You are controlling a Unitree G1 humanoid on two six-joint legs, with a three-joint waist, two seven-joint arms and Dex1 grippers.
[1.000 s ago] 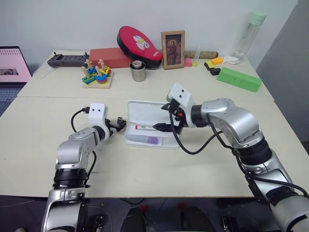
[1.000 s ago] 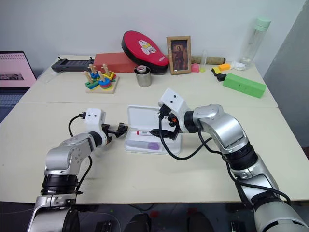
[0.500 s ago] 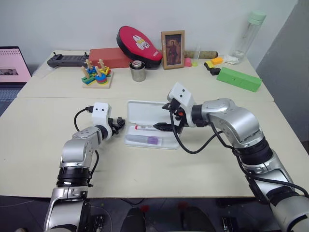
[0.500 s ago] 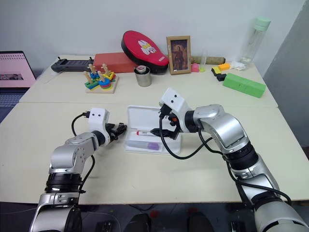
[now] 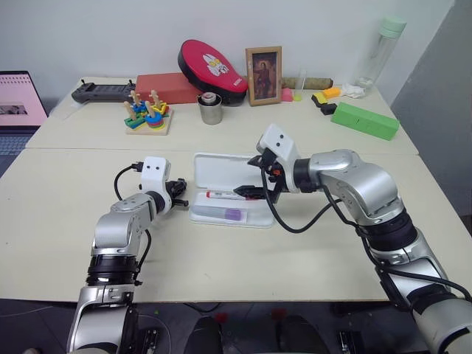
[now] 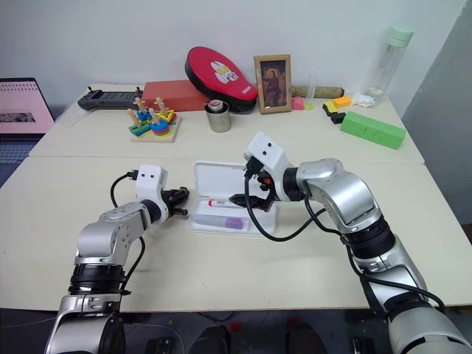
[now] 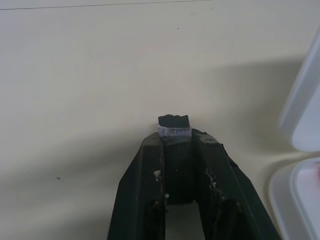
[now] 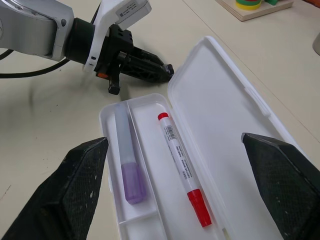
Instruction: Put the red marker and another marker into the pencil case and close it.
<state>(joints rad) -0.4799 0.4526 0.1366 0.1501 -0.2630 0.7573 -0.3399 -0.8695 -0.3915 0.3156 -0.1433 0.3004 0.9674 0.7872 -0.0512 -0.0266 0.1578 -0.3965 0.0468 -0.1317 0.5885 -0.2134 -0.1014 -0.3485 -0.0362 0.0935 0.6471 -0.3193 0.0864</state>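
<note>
The white pencil case (image 5: pixel 221 171) lies open in the middle of the near table, lid tipped back. In its tray lie the red marker (image 8: pixel 181 165) and, in the nearer slot, the purple marker (image 8: pixel 127 161). My right gripper (image 5: pixel 254 189) hovers open just above the tray's right half, its fingers (image 8: pixel 75 190) wide apart on either side of the markers and holding nothing. My left gripper (image 5: pixel 179 198) is shut and empty, low over the table just off the case's left end, pointing at it. The case's edge (image 7: pixel 304 120) lies beside the shut left gripper (image 7: pixel 174 127).
On the far table stand a green block (image 5: pixel 365 120), a ring stacking toy (image 5: pixel 147 114), a metal cup (image 5: pixel 211 109), a red box (image 5: pixel 168 87), a red oval pad (image 5: pixel 212 65), a picture frame (image 5: pixel 264 65) and a bottle (image 5: pixel 383 44). A laptop (image 5: pixel 18 99) sits far left.
My left gripper has closed from wide open to shut, staying beside the case's left end. The right gripper and both markers have not moved.
</note>
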